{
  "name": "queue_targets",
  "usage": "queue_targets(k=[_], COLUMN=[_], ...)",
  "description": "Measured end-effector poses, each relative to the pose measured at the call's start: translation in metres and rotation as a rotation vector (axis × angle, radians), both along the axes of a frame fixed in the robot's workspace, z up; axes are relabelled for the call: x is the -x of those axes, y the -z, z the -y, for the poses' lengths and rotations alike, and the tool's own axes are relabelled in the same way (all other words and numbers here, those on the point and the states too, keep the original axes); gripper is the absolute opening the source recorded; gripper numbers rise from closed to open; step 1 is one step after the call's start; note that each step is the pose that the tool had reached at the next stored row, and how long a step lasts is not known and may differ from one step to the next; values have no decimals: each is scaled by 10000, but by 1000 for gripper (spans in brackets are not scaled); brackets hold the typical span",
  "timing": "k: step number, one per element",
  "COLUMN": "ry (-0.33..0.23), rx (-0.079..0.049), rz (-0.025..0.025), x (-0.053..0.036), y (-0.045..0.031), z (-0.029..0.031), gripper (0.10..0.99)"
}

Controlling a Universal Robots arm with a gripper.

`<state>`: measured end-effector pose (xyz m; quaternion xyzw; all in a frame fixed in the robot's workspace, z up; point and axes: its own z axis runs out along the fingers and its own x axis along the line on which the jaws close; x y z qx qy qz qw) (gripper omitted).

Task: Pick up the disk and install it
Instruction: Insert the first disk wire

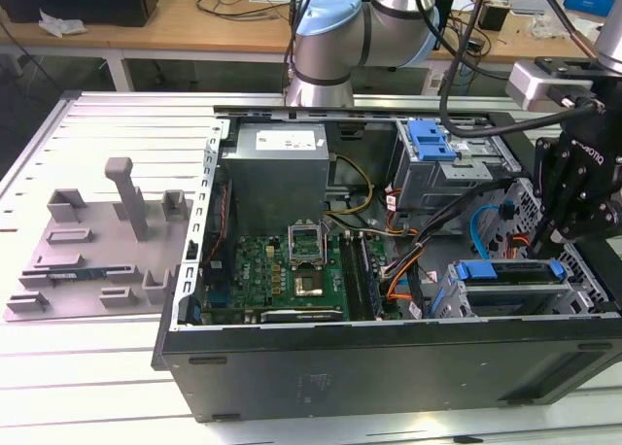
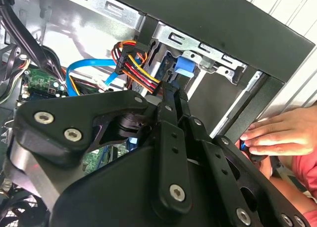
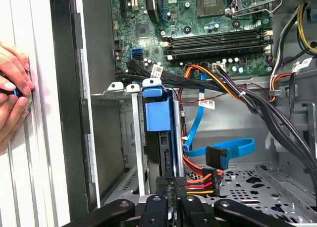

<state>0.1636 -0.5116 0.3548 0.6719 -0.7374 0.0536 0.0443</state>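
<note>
Spotting disk [image 3: 158,115] standing on edge inside cage [image 3: 136,138], in corner of case [image 1: 389,367] toward the exterior view's right. Seeing claw [image 3: 171,198] right at disk's near end, just beside power plug [image 3: 190,183]; nearly closed; can't tell whether gripping anything. Judging disk as in its slot but maybe not fully seated.

Risks from here:
- Could skew or jam disk against cage rails if pushed off-axis.
- Could snag wires [image 3: 205,180] or blue cable [image 3: 237,147] draped just beside claw, tugging plug loose or bending it.
- Could clip cable bundle [image 3: 257,107] running across toward board [image 3: 143,33] on any sideways swing.
- Noting person's hands [image 3: 12,95] resting on table [image 1: 87,377] just outside case wall, near claw's working zone. Pinch hazard if reaching in during motion; might also nudge case and throw off alignment
</note>
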Motion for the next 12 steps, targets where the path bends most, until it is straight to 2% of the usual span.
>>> queue_targets(k=[12], ry=[15], rx=[0], rz=[0], x=[0], y=[17], z=[0], gripper=[169])
